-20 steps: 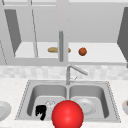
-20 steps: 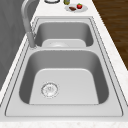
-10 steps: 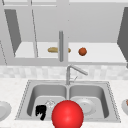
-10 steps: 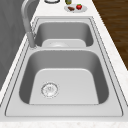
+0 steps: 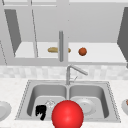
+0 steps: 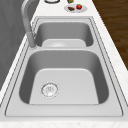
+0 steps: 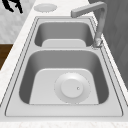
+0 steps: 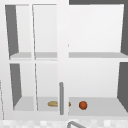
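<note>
My left hand [image 5: 41,111] hangs in front of the sink's left basin [image 5: 45,96], near the front rim, with its fingers relaxed and pointing down. It holds nothing. In the right side view this hand [image 7: 13,5] floats off the counter's front edge, beside a white plate [image 7: 45,7]. A big red ball [image 5: 67,115] shows low in the front view, before the divider between the basins. A round plate [image 7: 72,88] lies flat in the right basin.
The faucet [image 5: 75,71] rises behind the divider, its spout turned over the right basin. On the open cabinet's shelf lie a bread loaf [image 5: 53,50] and an orange-red fruit [image 5: 82,51]. A plate with food [image 6: 75,8] sits on the right counter.
</note>
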Available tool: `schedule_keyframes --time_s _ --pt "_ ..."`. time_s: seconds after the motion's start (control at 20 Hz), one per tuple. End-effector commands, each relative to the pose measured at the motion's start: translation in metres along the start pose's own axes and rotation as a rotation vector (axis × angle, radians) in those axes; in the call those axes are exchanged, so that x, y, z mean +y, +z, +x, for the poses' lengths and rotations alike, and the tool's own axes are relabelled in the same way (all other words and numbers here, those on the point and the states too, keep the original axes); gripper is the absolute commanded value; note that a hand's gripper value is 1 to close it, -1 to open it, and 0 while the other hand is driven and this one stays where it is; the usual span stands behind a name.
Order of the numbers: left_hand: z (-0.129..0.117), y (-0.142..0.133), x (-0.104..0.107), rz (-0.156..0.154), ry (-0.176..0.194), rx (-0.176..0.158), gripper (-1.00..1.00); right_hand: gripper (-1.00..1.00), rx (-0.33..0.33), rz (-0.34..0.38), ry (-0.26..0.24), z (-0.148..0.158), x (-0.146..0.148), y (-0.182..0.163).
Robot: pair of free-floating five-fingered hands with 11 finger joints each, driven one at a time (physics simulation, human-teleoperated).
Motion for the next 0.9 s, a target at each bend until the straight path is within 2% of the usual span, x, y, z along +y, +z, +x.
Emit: schedule_keyframes --time_s 0.0,0.85 --pt "0.000 0.000 0.000 0.000 0.000 0.000 0.00 1.00 -0.019 -0.037 -0.024 0.019 -0.019 0.015" --pt "0.000 0.000 0.000 0.000 0.000 0.000 0.00 1.00 -0.006 0.217 -0.047 0.017 -0.037 0.025"
